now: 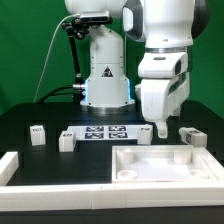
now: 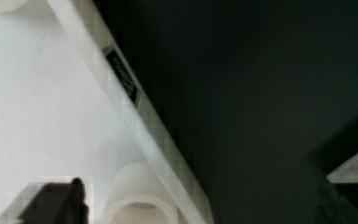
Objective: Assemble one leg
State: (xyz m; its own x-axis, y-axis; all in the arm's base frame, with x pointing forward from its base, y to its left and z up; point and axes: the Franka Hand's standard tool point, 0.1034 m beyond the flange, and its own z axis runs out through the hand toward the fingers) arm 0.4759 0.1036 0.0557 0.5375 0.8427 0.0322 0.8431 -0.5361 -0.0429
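Four small white legs with marker tags lie on the black table: one (image 1: 193, 137) at the exterior view's right, just beyond the gripper, one just left of it, and two (image 1: 38, 133) (image 1: 67, 140) at the left. The wide white panel (image 1: 190, 172) lies at the front right. My gripper (image 1: 163, 129) points down over the panel's far edge, its jaws open with nothing between them. In the wrist view (image 2: 197, 212) one black finger (image 2: 51, 205) shows over the panel (image 2: 34, 120), beside a rounded corner socket (image 2: 140, 205). The other finger is lost against the dark table.
The marker board (image 1: 105, 133) lies between the left legs and the gripper. A low white wall (image 1: 60, 186) runs along the table's front and left. The robot's base (image 1: 105, 80) stands behind. A pale piece (image 2: 357, 162) shows at the wrist view's edge.
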